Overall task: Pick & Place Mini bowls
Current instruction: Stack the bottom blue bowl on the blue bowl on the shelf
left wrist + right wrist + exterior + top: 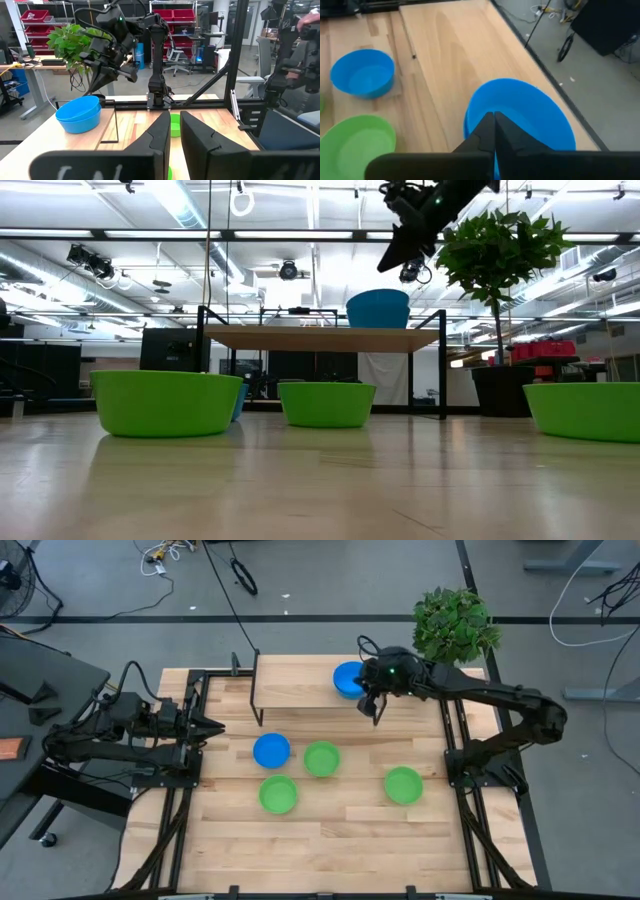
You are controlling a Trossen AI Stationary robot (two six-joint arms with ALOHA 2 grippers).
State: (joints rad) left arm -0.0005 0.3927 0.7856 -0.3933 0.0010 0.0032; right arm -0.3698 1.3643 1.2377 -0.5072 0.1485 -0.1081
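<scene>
Two bright blue mini bowls, nested (346, 678) (378, 308), stand on a small raised wooden shelf (300, 690) near the far edge. A third blue bowl (271, 750) and three green bowls (321, 758) (278, 794) (403, 784) rest on the table top. My right gripper (372, 708) (387, 264) (494, 120) hangs shut just above the nested blue bowls, slightly to their near right, and holds nothing. My left gripper (216, 726) (175, 125) waits at the left edge, pointing right, fingers drawn almost together and empty.
A potted plant (455, 625) stands at the far right corner behind the shelf. The shelf's black legs (205, 360) rise from the table. Black frame rails (455, 740) run along both sides. Bare wood lies along the near edge.
</scene>
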